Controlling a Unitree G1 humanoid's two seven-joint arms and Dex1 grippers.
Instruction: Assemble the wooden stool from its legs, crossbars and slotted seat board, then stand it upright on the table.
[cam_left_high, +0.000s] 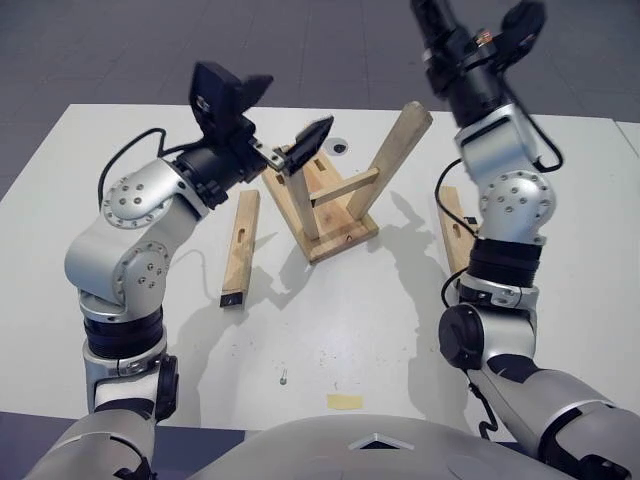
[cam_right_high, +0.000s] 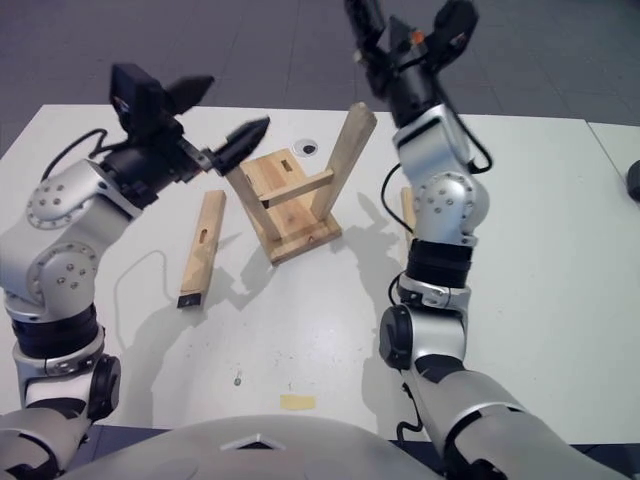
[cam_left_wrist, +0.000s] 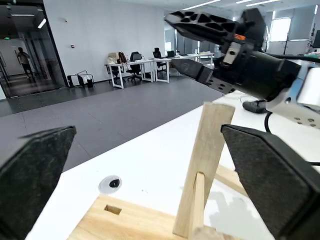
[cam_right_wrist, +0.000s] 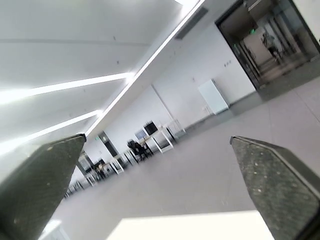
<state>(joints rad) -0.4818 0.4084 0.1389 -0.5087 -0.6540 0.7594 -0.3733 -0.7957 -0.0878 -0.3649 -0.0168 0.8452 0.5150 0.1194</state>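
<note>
Has the half-built stool seat-down at the far middle of the surface, slots up, apparently for more legs, with left gripper spread above its left leg and right gripper spread, raised clear.

open office, grey floor, desks

1. White table — seat board lies flat mid-table.
2. Loose leg just left of it; another wooden piece to its right.
3. Near the front edge — small screw and yellow tape.
</note>
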